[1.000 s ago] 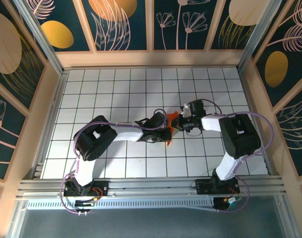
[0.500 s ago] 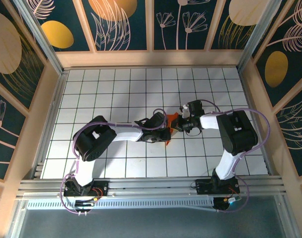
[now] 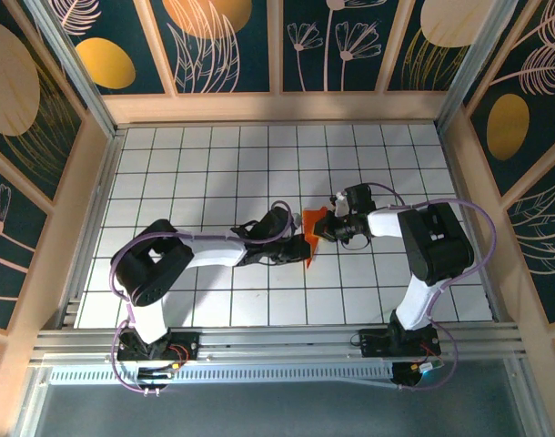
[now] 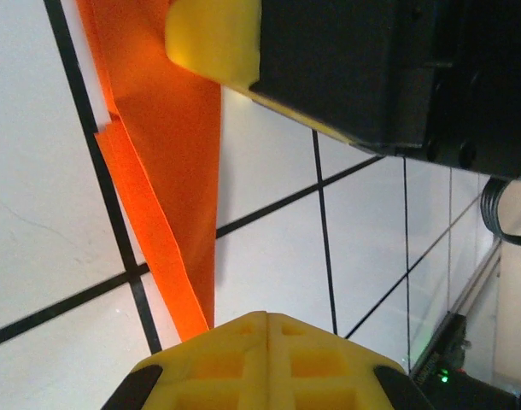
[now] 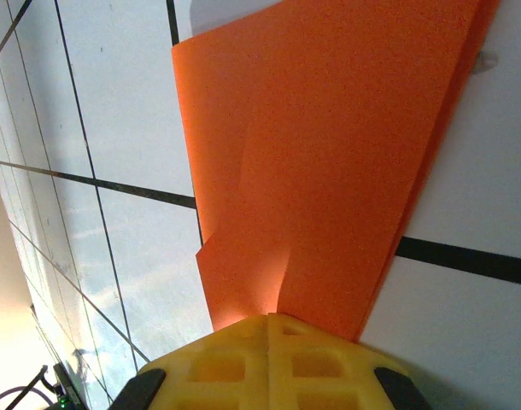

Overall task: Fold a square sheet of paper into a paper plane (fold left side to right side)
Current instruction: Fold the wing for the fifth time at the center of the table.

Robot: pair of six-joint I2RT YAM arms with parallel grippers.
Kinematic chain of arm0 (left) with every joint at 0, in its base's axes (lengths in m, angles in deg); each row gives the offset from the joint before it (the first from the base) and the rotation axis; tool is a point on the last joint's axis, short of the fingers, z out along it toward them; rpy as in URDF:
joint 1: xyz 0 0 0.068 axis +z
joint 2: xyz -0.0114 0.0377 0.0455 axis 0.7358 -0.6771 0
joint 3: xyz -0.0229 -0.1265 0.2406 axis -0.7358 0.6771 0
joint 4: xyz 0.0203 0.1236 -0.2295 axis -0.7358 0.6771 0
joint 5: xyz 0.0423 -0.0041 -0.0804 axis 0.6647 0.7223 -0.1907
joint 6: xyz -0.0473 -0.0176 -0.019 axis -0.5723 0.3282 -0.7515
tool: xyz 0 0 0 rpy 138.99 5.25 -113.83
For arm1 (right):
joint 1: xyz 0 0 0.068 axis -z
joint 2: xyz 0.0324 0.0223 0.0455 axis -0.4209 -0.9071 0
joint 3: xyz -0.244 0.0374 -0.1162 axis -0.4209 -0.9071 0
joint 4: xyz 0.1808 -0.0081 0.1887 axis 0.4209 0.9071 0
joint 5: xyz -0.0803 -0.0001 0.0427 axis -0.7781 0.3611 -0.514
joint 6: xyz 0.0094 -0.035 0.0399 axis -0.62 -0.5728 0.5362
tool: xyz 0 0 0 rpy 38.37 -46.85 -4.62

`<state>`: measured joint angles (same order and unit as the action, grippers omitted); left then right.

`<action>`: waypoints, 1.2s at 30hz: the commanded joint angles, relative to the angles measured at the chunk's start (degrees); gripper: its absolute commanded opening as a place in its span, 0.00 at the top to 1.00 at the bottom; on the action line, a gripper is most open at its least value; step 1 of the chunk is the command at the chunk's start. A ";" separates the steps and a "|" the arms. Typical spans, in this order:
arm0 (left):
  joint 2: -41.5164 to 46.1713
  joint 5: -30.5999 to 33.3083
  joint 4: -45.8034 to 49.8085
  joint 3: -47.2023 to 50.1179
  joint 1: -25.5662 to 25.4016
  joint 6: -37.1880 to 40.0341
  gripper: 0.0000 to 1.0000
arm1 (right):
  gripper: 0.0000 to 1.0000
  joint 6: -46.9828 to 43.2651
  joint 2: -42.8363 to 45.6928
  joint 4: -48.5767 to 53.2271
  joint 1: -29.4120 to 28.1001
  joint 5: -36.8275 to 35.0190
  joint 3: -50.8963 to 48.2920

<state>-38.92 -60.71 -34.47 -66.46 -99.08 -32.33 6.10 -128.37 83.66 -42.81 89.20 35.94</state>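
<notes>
The square sheet of paper (image 3: pixel 309 238) lies mid-table, folded into a narrow orange wedge with layered creases. My right gripper (image 3: pixel 325 228) reaches it from the right. In the right wrist view the jaws (image 5: pixel 267 318) are shut, and the paper (image 5: pixel 329 162) puckers into their seam, so they grip its wide end. My left gripper (image 3: pixel 294 244) comes from the left. Its jaws (image 4: pixel 267 318) are shut, and the paper's pointed tip (image 4: pixel 171 171) ends just left of them, not between them. The right gripper's yellow finger (image 4: pixel 213 38) rests on the paper at the top of that view.
The white gridded table (image 3: pixel 214 173) is walled by wooden panels (image 3: pixel 277 107) at the back and both sides. Both arm bases sit on the rail (image 3: pixel 277 341) at the near edge. The left arm's elbow (image 3: pixel 146 264) bulges toward the near left.
The left arm's elbow swung down and to the left, and its wrist drew back slightly left, uncovering more paper. The right arm shifted a little left early on. Both grippers stayed shut.
</notes>
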 commanded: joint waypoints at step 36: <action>-6.58 -7.02 -7.50 1.86 -0.04 -3.76 0.95 | 1.00 -2.45 -3.85 4.83 -0.79 -6.07 -1.69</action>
<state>-44.10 -66.70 -40.22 -65.28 -99.08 -35.24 5.07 -128.50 83.53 -42.81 89.37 35.94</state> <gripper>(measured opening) 0.054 0.051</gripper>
